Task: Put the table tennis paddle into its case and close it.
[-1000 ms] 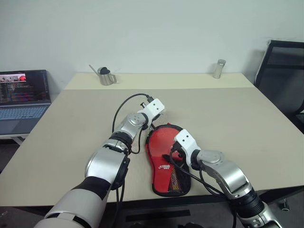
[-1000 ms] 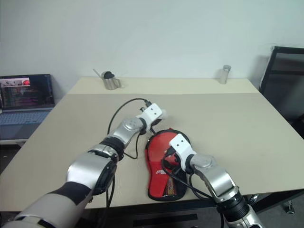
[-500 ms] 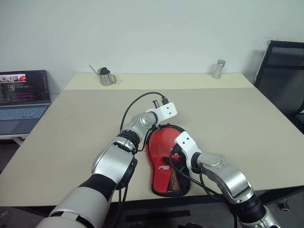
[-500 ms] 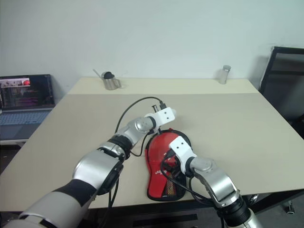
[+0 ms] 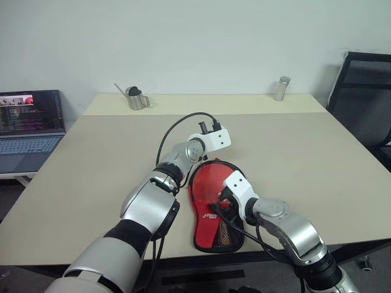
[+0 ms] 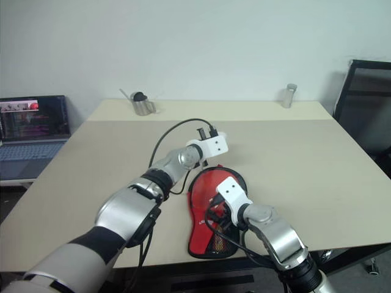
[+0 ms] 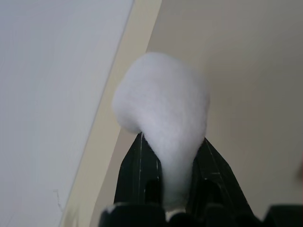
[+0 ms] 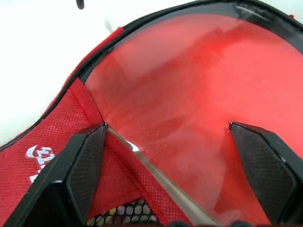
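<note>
The case (image 5: 215,227) lies on the table in front of me, red side up with its white logo and black mesh pocket. The table tennis paddle (image 8: 203,90) rests under the clear plastic window at its far end, red face showing, handle hidden under the fabric. My right gripper (image 8: 165,137) hangs open just over the paddle's face, one finger (image 8: 85,161) above the case's red flap. My left gripper (image 7: 174,161) is raised above the table just past the case's far end, shut on a soft white wad (image 7: 163,104).
A metal watering can (image 5: 135,97) and a metal cup (image 5: 281,88) stand at the far edge of the beige table (image 5: 305,159). An open laptop (image 5: 30,122) sits to the left, a black chair (image 5: 366,91) to the right.
My left gripper has lifted and swung to the right, from beside the case's far left rim to above its far end, rolling as it went. The right gripper has stayed over the paddle.
</note>
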{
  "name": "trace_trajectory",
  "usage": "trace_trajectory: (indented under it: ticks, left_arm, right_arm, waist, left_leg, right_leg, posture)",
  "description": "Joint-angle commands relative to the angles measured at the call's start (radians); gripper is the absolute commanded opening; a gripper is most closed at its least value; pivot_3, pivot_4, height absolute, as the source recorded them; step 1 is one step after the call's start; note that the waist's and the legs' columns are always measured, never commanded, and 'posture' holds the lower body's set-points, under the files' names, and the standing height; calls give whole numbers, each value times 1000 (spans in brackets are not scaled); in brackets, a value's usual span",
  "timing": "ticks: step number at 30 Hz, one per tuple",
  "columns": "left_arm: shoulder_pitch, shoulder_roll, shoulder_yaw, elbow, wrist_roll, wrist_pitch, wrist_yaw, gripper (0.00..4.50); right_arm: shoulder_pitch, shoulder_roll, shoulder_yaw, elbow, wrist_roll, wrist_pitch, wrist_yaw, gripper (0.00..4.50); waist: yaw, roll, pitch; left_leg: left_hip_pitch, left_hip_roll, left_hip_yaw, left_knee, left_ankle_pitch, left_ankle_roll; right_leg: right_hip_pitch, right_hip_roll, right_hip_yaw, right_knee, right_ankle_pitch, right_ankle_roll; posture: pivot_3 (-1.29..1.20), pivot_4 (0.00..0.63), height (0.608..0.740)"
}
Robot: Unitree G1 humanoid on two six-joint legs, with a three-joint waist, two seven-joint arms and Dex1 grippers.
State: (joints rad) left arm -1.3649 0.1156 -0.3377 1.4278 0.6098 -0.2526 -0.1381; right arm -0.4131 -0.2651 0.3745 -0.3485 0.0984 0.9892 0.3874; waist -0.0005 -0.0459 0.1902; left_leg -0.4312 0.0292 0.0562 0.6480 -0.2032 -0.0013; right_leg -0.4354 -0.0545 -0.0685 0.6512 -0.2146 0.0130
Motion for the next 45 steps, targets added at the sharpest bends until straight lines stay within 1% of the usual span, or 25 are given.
trace_trajectory:
  ticks: [1,5,9,16,18,19,21,22,23,24,25,28,33,35,37,39,43,45]
  left_arm:
    - [-93,-27,-15,-43,16,-50,42,284]
    - [-95,-47,-47,-42,48,-77,37,284]
    - [-75,-66,-85,-41,77,-119,-3,284]
    - [-34,-74,-55,-37,30,-97,-132,284]
    - [-22,-67,-48,-37,18,-92,-165,995]
    - [-15,-64,-45,-37,14,-92,-178,1227]
    - [-6,-58,-43,-39,10,-100,-194,1987]
    - [0,-54,-41,-40,7,-103,-203,2288]
    - [6,-50,-39,-41,4,-109,-210,2748]
    - [11,-47,-36,-42,0,-112,-217,3027]
    - [16,-43,-36,-42,-1,-117,-223,3431]
    - [32,-26,-23,-46,-18,-143,-254,4438]
    - [53,14,3,-60,-66,-219,-315,4480]
    - [68,41,37,-73,-111,-269,-366,4480]
    - [85,71,104,-92,-196,-306,-455,4480]
    - [100,98,145,-111,-250,-333,-519,4480]
    - [155,196,282,-165,-430,-276,-726,4480]
    - [191,241,322,-200,-493,-238,-831,4480]
  right_arm:
    - [32,0,50,48,1,53,6,4500]
    - [32,4,52,51,1,50,3,4500]
    - [32,5,52,52,3,49,1,4500]
    - [30,3,54,54,4,48,3,4500]
    - [28,3,54,57,4,46,4,4500]
    - [26,3,55,59,4,45,5,4500]
    - [21,5,56,64,4,42,6,4500]
    - [18,7,57,67,3,41,6,4500]
    - [16,8,57,70,3,39,7,4500]
    - [14,10,57,73,3,37,7,4500]
    - [11,11,58,77,3,35,8,4500]
    - [-1,17,57,91,4,27,12,4500]
    - [-25,32,34,123,6,17,17,4500]
    - [-34,32,11,106,16,29,22,4500]
    - [-45,24,-28,65,39,49,34,4500]
    - [-52,17,-63,25,70,65,57,4500]
    - [-73,-24,-176,-107,217,137,167,4500]
    - [-88,-38,-217,-144,275,173,197,4500]
  waist:
    - [0,0,0]
    - [-1,0,0]
    - [-1,0,0]
    - [-2,0,0]
    - [-2,0,0]
    - [-2,0,-1]
    - [-2,0,-1]
    - [-3,0,-2]
    - [-3,1,-3]
    - [-4,1,-4]
    - [-4,0,-4]
    - [-5,0,-5]
    - [-9,0,-6]
    - [-9,0,-6]
    - [-10,0,-6]
    - [-10,0,-6]
    - [-10,0,-6]
    - [-14,0,-6]
  left_leg:
    - [0,0,0,0,0,0]
    - [0,0,0,0,0,0]
    - [0,0,0,0,0,0]
    - [0,0,0,0,0,0]
    - [0,0,0,0,0,0]
    - [0,0,0,0,0,0]
    - [1,0,0,0,0,0]
    - [1,0,0,0,0,0]
    - [1,0,0,0,0,0]
    - [1,0,0,0,0,0]
    - [1,0,0,0,0,0]
    - [2,1,0,0,0,0]
    - [6,1,0,0,0,0]
    - [7,1,0,0,0,0]
    - [8,2,0,0,0,0]
    - [8,2,0,0,0,0]
    - [6,1,0,0,0,0]
    - [6,1,0,0,0,0]
  right_leg:
    - [0,0,0,0,0,0]
    - [0,0,0,0,0,0]
    - [0,0,0,0,0,0]
    - [0,0,0,0,0,0]
    - [0,0,0,0,0,0]
    - [0,0,0,0,0,0]
    - [0,0,1,0,0,0]
    - [0,0,1,0,0,0]
    - [0,0,1,0,0,0]
    - [0,0,1,1,0,0]
    - [0,0,1,1,0,0]
    - [0,0,2,2,0,0]
    - [0,0,4,6,0,0]
    - [0,0,4,8,0,0]
    - [1,1,5,9,0,-1]
    - [1,0,5,9,-1,-1]
    - [0,0,5,8,0,-1]
    - [-1,0,5,8,0,-2]
  posture:
    - [0,150,740]
    - [0,150,740]
    - [0,150,740]
    - [0,150,740]
    - [0,150,740]
    - [0,150,740]
    - [0,150,740]
    - [0,150,740]
    - [0,150,740]
    - [0,150,740]
    - [0,150,740]
    - [0,150,740]
    - [0,150,740]
    - [0,150,740]
    - [0,150,740]
    - [0,150,740]
    - [0,150,740]
    - [0,150,740]
